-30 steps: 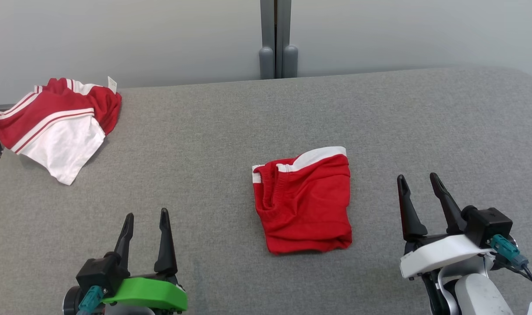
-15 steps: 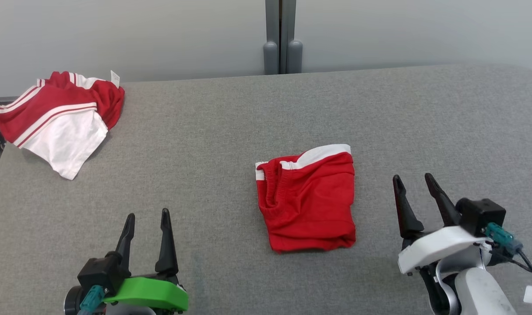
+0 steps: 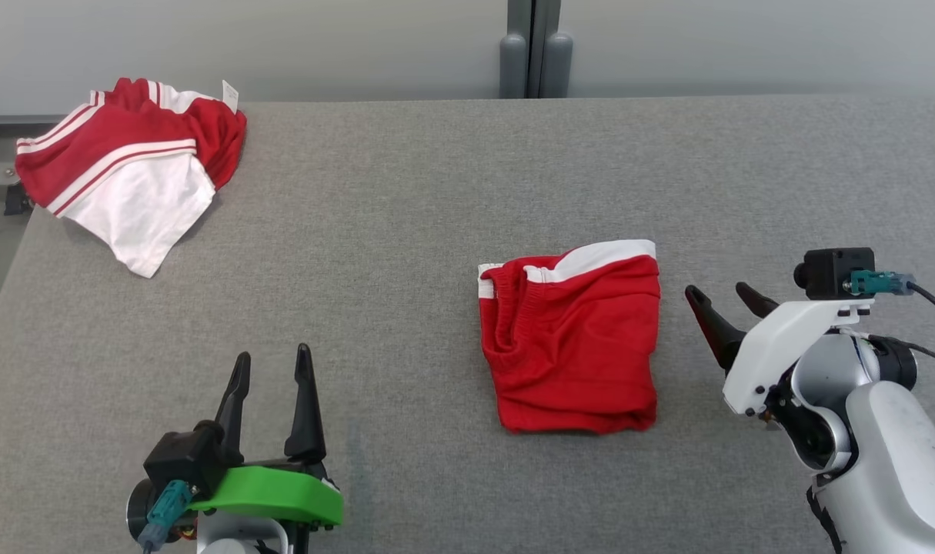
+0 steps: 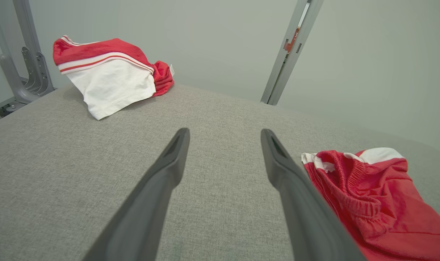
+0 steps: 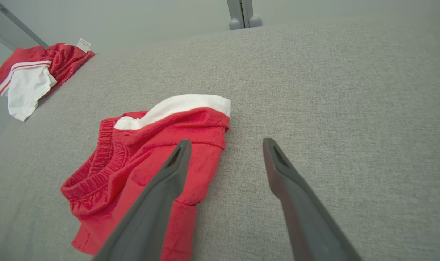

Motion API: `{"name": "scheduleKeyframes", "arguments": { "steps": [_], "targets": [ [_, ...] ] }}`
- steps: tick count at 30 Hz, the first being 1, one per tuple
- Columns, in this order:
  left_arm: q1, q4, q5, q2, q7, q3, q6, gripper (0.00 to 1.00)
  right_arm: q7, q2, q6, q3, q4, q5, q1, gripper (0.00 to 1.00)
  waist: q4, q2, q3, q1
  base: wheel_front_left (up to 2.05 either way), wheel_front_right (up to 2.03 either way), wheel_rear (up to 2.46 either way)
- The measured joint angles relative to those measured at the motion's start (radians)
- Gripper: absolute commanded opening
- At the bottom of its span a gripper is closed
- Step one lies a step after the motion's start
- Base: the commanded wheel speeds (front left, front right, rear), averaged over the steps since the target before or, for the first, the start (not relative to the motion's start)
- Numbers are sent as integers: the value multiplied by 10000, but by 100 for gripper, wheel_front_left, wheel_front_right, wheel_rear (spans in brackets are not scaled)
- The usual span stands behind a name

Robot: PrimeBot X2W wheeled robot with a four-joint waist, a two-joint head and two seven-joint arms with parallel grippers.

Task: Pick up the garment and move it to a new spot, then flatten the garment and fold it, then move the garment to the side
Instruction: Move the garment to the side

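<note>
**Left claw** (image 3: 273,352): Positioned at the near left of the table (image 3: 405,231). Both dark fingers point away from the robot. The jaws stand wide apart with nothing between them. In the left wrist view, bare grey fabric shows between the fingers. This claw is well apart from both garments.

**Right claw** (image 3: 716,289): Positioned at the right side of the table, slightly farther out than the left claw. The fingers are tilted forward and toward the robot's left. The jaws stand wide apart and hold nothing. In the head view, the fingertips lie just beside the right edge of the folded red garment (image 3: 575,338), with a narrow strip of table visible between them. In the right wrist view, one finger overlaps the garment's edge; contact cannot be determined from that view.

**Folded red garment:** Lies flat on the table, right of centre, between the two claws and nearer the right one. The fold is compact and roughly square. A white band runs along the far edge. The gathered elastic waistband sits at the far left corner.

**Red-and-white garment** (image 3: 128,161): Lies crumpled at the far left corner of the table, reaching its left edge. A white panel faces the robot, and a small white label stands at its far right.

**Grey post** (image 3: 535,46): Stands upright behind the far table edge, against a pale wall.
</note>
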Motion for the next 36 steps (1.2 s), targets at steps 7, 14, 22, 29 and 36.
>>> {"name": "scheduleKeyframes", "arguments": {
  "steps": [7,14,22,29,36],
  "targets": [
    [-195,-35,-151,0,0,-176,82,100,1572,-374,0,278,800,731,-494,100,489,0,334,0,0,0,0],
    [-332,-125,-176,-2,0,-257,128,100,2057,-472,0,470,1753,1143,-886,100,933,0,687,0,0,0,0],
    [-555,-368,-33,0,0,-516,84,100,1511,-604,0,999,2159,1166,-1293,0,975,0,985,0,0,0,0],
    [-844,-539,286,-2,0,-686,-42,100,387,-1030,2,1402,2280,984,-2011,0,392,0,1213,0,0,0,0],
    [-1151,-481,740,31,-2,-608,-226,100,-529,-1511,2,1266,2393,984,-2544,0,-687,0,1526,0,0,0,0]
  ]
}}
